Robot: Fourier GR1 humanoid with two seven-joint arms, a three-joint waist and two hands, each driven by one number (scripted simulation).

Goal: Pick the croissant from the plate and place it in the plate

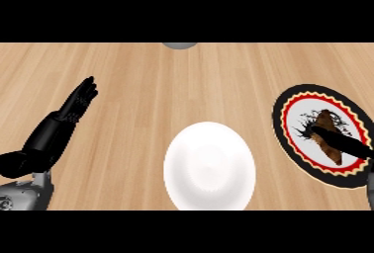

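**Croissant on the patterned plate, our right hand over it**

Croissant [332, 144] first: we see it as a long brown shape lying at a slant on the patterned plate [292, 106], over at the right side of the counter [182, 79]. That plate has a black outer band, a yellow zigzag ring, a red ring inside that, and a white middle with dark markings where the croissant rests.

Our right hand [343, 142] comes in from the right edge, and only dark fingers show, reaching over the croissant from its upper left toward the lower right. They are over it in our view. Whether they are curled round it, lying on it or just above it, we cannot tell from up here; the rest of the hand is cut off by the edge of the view.

Moving inward, we have the white plate [210, 168] sitting in the middle of the counter, near the lower edge, plain and glossy. It stands apart from the patterned plate, with a strip of wood between them.

Over on the left, our left hand [79, 101] is resting, fingers straight and together, pointing up and away, holding nothing. Its black forearm runs down to the lower left corner, well apart from both plates.

At the very top of the counter, a small grey round object [179, 45] just peeks in, too little of it showing to say what it is.
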